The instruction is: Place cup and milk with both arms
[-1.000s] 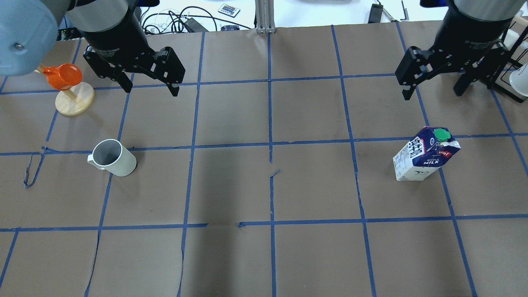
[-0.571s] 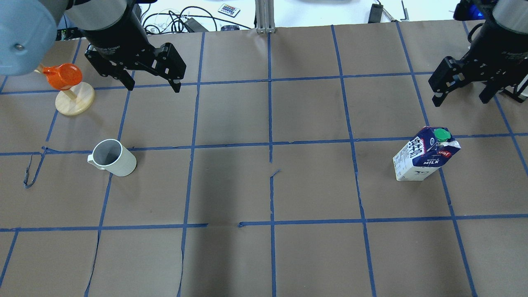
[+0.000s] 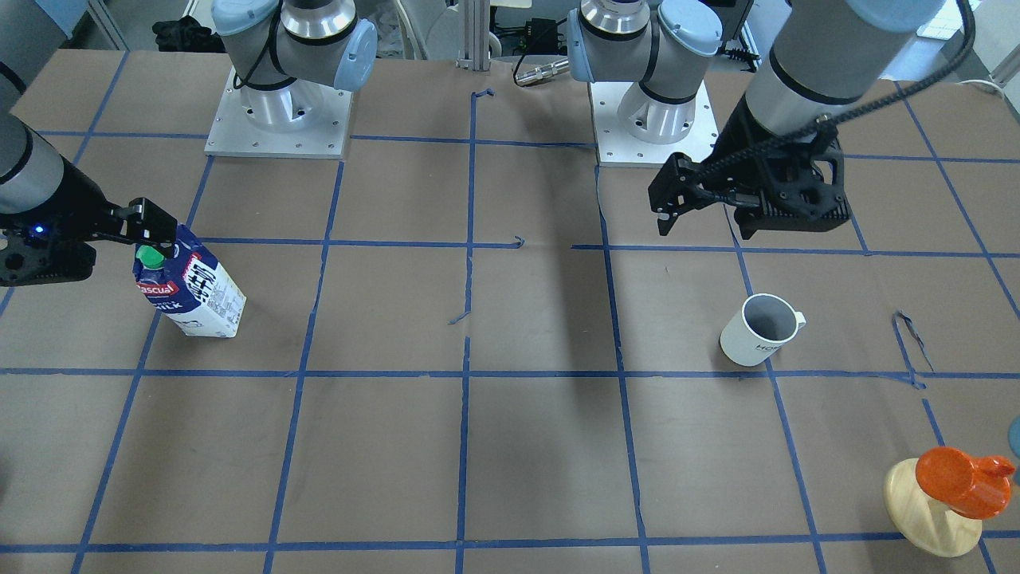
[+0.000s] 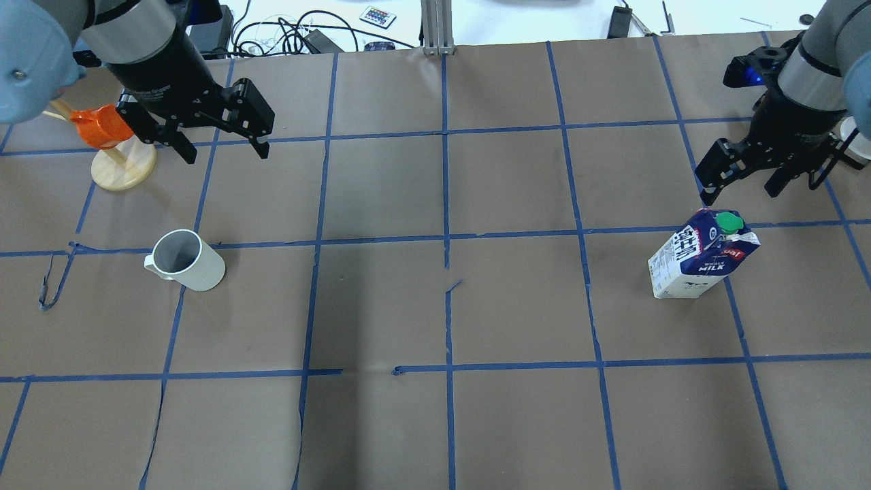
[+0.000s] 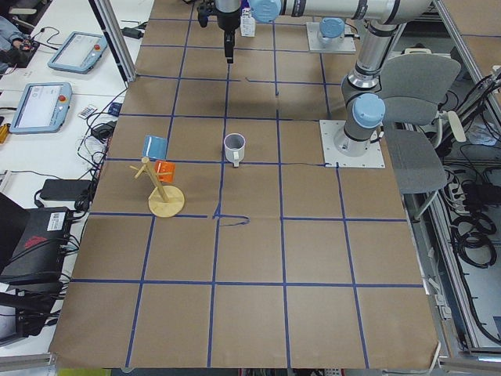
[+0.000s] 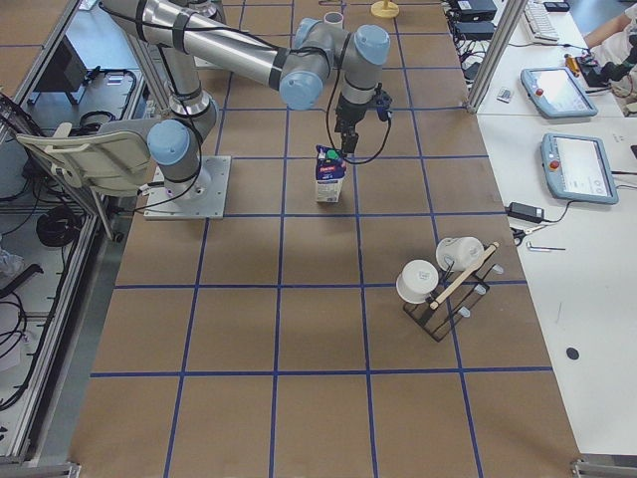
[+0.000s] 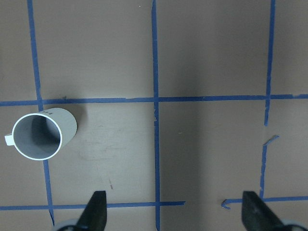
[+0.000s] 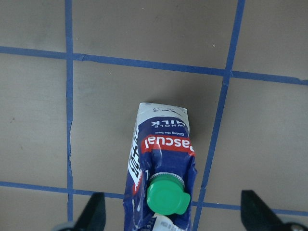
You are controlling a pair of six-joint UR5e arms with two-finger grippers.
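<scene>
The white cup stands upright on the brown paper on the left, its handle toward the view's left; it also shows in the front view and in the left wrist view. My left gripper hangs open and empty above the table, beyond the cup and a little to its right. The blue and white milk carton with a green cap stands upright on the right, also seen in the front view. My right gripper is open just above its top, touching nothing. In the right wrist view the carton sits between the open fingers.
A wooden stand carrying an orange cup stands at the far left, close to my left gripper. A black rack with white mugs stands near the right end. Cables lie past the far edge. The arm bases sit at the robot's side.
My right gripper swung right, then came down toward the carton's top. My left gripper moved left and lower, nearer the wooden stand. Both stayed open; cup and carton did not move.
</scene>
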